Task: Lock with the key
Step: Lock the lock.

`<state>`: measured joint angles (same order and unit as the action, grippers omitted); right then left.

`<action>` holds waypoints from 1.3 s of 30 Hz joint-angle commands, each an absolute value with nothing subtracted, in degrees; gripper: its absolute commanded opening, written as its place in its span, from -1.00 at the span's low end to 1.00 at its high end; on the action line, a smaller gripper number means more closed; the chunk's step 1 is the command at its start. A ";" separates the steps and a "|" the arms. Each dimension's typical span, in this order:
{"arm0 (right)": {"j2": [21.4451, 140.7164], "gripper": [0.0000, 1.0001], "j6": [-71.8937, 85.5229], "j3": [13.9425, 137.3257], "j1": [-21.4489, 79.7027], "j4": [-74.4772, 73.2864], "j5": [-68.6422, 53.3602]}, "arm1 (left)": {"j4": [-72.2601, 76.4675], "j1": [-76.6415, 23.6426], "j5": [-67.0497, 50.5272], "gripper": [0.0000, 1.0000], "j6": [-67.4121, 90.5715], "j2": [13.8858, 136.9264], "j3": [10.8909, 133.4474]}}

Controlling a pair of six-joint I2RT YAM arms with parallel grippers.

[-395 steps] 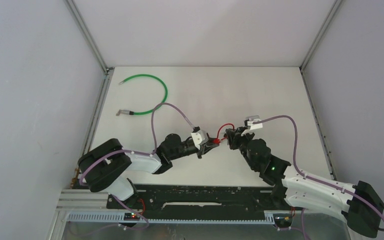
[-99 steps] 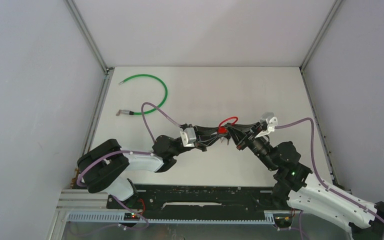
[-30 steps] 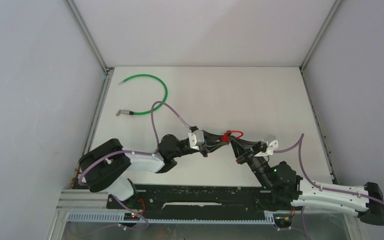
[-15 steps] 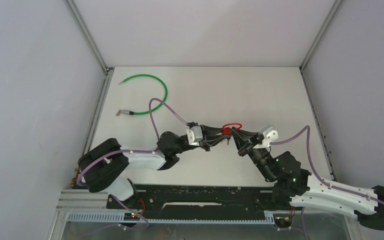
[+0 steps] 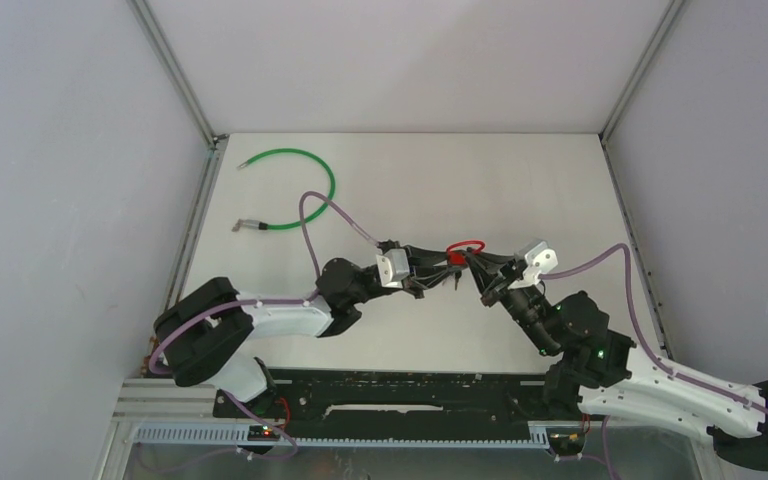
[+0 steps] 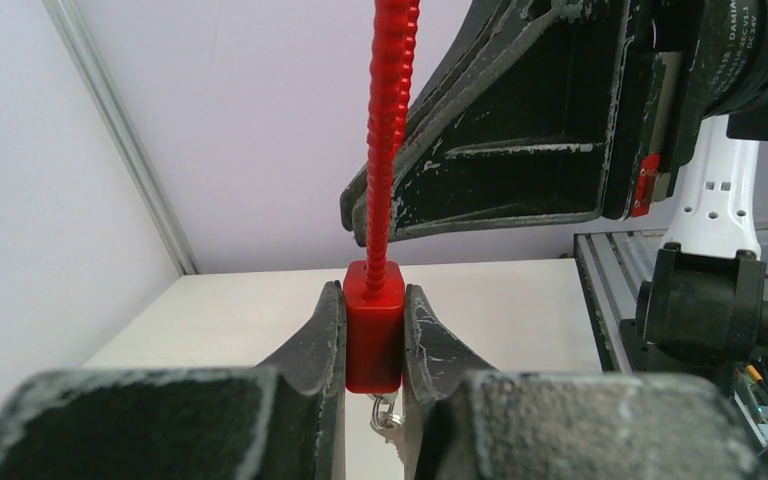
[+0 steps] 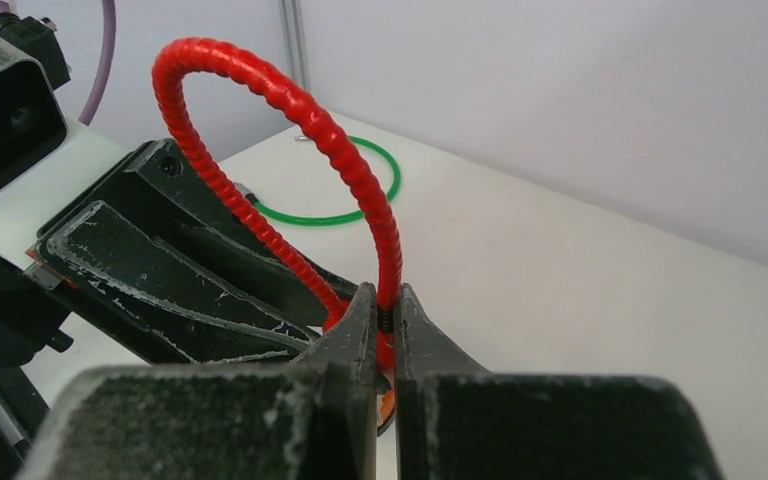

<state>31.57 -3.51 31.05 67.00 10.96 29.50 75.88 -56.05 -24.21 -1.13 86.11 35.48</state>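
We see the red cable lock (image 5: 457, 257) held off the table (image 5: 520, 180) near its middle, between both claws; the left gripper (image 6: 374, 305) is clenched on the lock's blocky body, one finger on each side, reaching in from the lock's 8 o'clock in the top view; the right gripper (image 7: 385, 312), coming from 4 o'clock, is pinched tight on the ribbed loop just where it meets the body; a green cable (image 5: 305, 190) lies well apart at 10 o'clock.
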 commanded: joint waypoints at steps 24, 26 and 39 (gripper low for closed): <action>26.69 -1.00 -3.08 30.93 66.31 6.01 25.67 | 68.08 -57.61 -22.85 -1.00 -4.37 84.59 41.22; 27.26 -1.00 -2.99 29.98 65.06 6.86 25.45 | 68.23 -57.66 -22.96 -1.00 -4.29 84.61 41.13; 28.02 -1.00 -2.34 28.92 59.67 10.14 23.69 | 68.73 -57.66 -23.06 -1.00 -4.24 84.59 40.87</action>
<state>27.49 -3.05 29.39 60.93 7.94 25.74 65.41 -56.93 -21.37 -3.49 85.93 40.07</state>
